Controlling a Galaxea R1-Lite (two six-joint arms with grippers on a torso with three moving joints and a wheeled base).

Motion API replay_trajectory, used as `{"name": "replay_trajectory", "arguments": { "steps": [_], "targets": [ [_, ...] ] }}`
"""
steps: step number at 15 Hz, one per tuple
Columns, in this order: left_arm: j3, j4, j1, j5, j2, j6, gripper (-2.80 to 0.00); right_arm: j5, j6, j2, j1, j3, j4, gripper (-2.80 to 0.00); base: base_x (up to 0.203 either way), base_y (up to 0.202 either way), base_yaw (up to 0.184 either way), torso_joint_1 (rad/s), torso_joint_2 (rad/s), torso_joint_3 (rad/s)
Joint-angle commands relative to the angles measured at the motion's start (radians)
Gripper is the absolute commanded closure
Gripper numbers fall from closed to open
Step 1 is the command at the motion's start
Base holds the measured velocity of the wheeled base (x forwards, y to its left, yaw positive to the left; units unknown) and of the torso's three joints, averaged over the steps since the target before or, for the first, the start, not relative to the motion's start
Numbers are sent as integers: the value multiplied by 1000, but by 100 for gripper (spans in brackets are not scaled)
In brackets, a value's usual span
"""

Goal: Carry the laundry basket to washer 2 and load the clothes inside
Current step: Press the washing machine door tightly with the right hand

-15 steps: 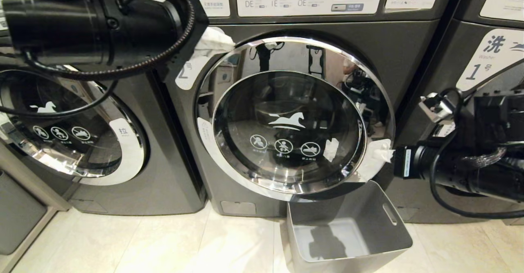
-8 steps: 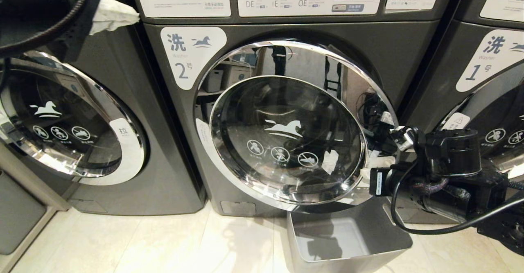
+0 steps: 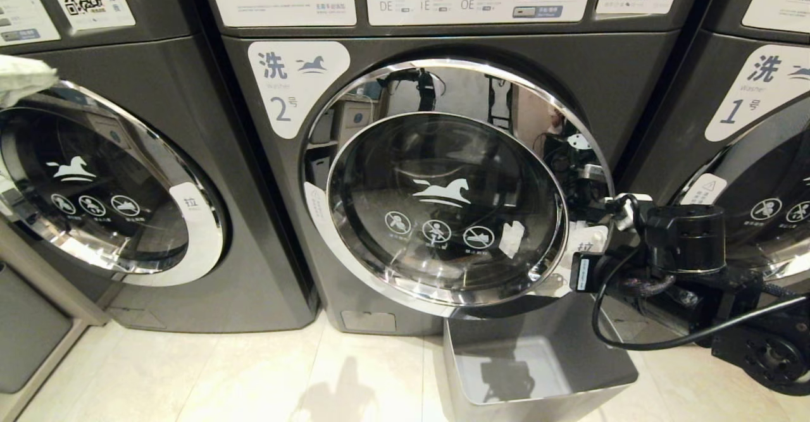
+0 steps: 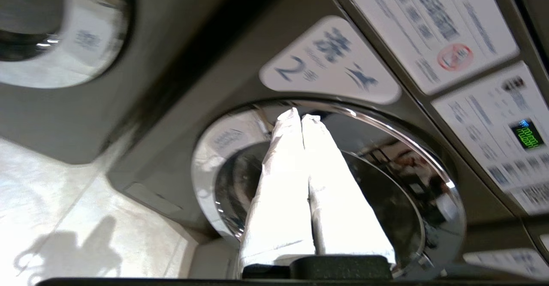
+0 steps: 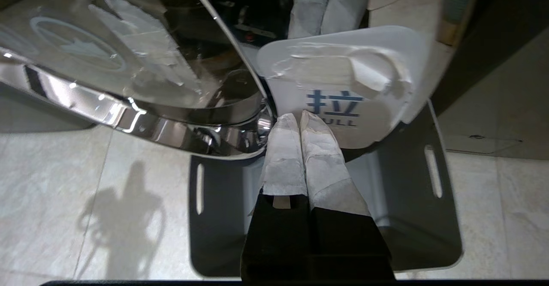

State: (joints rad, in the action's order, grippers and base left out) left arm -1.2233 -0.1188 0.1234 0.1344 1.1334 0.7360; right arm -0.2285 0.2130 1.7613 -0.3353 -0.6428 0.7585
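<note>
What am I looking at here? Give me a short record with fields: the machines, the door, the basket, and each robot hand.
machines: three grey front-loaders in a row; washer 2 in the middle
door: looks closed or nearly so
laundry basket: on the floor below the door, empty, no clothes visible
right gripper: shut, tips at the white pull tab on the door's edge, above the basket
left gripper: shut, holding nothing, raised off to the left
</note>
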Motion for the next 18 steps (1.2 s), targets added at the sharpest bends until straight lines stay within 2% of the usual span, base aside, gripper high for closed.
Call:
{"name": "replay_trajectory", "arguments": {
  "steps": [1,4,7,10,12,14,16,18],
  "targets": [
    [77,0,-47,36,-74,15,0,-18,-4,26,12,-11,20,0,0,0,0,0,0,0],
    [129,1,-48,89,-89,33,0,-35,-40,58,71,-23,69,0,0,0,0,0,0,0],
    [186,7,-43,86,-141,8,0,-35,-69,128,111,-24,191,0,0,0,0,0,0,0],
    [314,135,-42,92,-176,-27,0,-34,-98,204,135,-38,312,0,0,0,0,0,0,0],
    [367,160,-52,128,-216,-27,0,-34,-99,262,137,-84,366,0,0,0,0,0,0,0],
    [402,151,-102,146,-268,-28,0,-35,-99,308,142,-127,405,0,0,0,0,0,0,0],
    [404,85,-145,145,-316,-29,0,-37,-98,356,144,-184,423,0,0,0,0,0,0,0],
    [410,25,-157,146,-380,-30,0,-47,-104,399,153,-249,427,0,0,0,0,0,0,0]
  ]
}}
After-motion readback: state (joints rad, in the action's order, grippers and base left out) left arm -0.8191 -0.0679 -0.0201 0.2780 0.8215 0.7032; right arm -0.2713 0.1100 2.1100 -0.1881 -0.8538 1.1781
